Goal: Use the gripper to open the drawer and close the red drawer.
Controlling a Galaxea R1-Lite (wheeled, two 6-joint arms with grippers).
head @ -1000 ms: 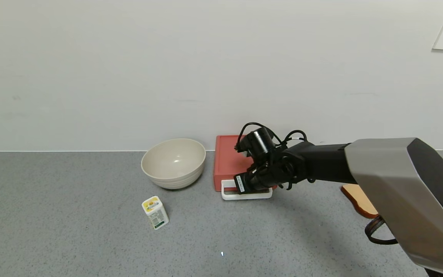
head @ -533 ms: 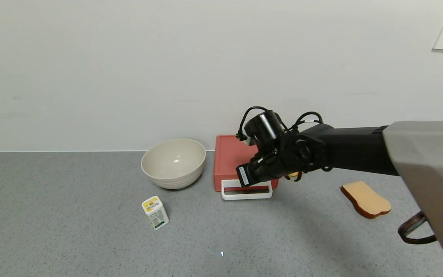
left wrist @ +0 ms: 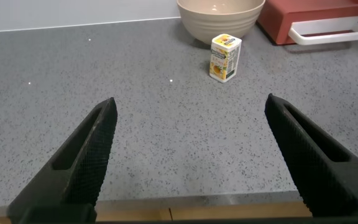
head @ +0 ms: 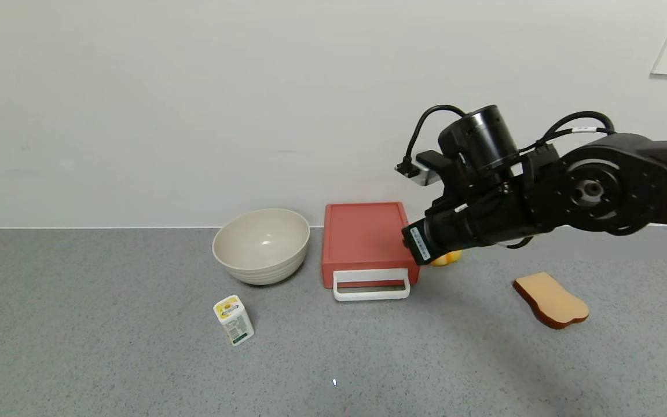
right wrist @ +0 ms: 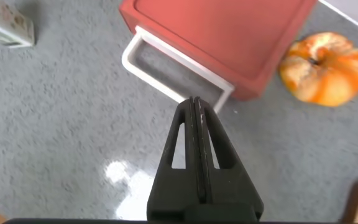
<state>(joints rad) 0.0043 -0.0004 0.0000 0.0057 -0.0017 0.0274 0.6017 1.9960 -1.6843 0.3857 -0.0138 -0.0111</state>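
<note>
The salmon-red drawer box (head: 362, 237) stands against the wall, its drawer shut, with the white loop handle (head: 372, 286) lying in front of it. My right gripper (head: 418, 248) hangs in the air above the box's right front corner, clear of the handle. In the right wrist view its fingers (right wrist: 194, 102) are pressed together and empty, above the handle (right wrist: 166, 62) and the box (right wrist: 229, 31). My left gripper (left wrist: 191, 99) is open and empty over the table's near edge; it is not in the head view. The box (left wrist: 316, 9) shows far off in the left wrist view.
A beige bowl (head: 261, 244) stands left of the box. A small white and yellow carton (head: 233, 319) stands in front of the bowl. A small orange pumpkin (right wrist: 322, 59) lies right of the box. A toast slice (head: 550, 300) lies farther right.
My right gripper has lifted off the white handle and moved up and to the right. The drawer and its handle have stayed where they were.
</note>
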